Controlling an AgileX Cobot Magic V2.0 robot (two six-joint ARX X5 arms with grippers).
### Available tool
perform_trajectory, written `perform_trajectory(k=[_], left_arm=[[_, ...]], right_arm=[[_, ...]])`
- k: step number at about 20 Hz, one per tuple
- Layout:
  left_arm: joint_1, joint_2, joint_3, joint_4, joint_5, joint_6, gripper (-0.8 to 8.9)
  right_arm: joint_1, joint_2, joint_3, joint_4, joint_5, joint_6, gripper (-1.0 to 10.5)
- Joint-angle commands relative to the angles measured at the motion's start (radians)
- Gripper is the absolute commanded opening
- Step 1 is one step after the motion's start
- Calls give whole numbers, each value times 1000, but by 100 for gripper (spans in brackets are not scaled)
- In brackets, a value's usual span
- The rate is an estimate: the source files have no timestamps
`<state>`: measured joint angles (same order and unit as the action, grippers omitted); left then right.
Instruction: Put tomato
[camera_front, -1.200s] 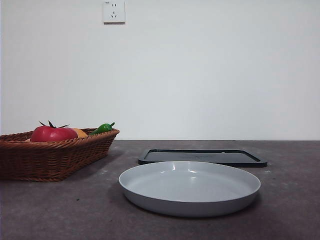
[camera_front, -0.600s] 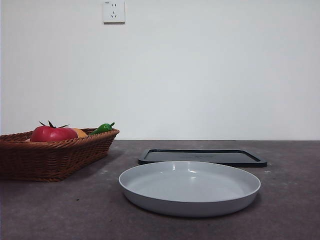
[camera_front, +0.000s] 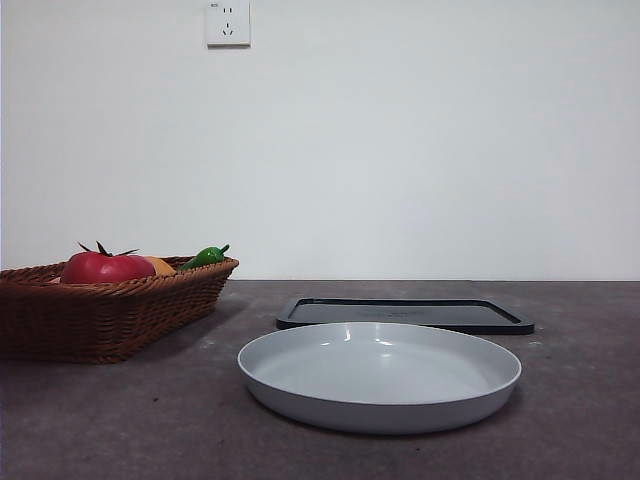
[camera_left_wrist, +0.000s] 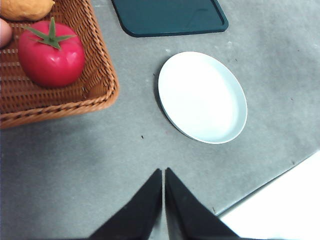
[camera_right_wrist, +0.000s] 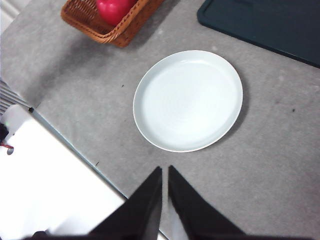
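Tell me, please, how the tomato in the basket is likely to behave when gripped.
The tomato looks round and glossy, so it may slip between jaws and would probably roll if released. The wicker basket wall beside it likely limits side access.

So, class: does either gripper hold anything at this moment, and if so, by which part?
Nothing is held. The left gripper and right gripper both hang shut above the table, and the tomato lies untouched in the wicker basket.
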<state>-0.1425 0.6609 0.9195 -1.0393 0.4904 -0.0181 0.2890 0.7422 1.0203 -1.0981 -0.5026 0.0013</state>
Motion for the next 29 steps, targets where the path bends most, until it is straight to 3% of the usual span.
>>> perform_trajectory(k=[1, 6, 10, 13, 21, 29], left_arm=[[-3, 5, 21, 15, 4, 15, 10], [-3, 5, 21, 15, 4, 14, 129], [-3, 5, 21, 15, 4, 14, 345], [-3, 5, 21, 18, 3, 14, 461], [-3, 30, 21, 117, -54, 7, 469], [-3, 180, 21, 317, -134, 15, 468]], right_arm=[[10, 8, 20, 5, -1, -17, 9], [10, 8, 20, 5, -2, -16, 49], [10, 8, 20, 6, 1, -16, 300], [10, 8, 20, 6, 5, -16, 424], [10, 8, 20, 31, 5, -12, 434], [10, 8, 20, 33, 5, -12, 433]])
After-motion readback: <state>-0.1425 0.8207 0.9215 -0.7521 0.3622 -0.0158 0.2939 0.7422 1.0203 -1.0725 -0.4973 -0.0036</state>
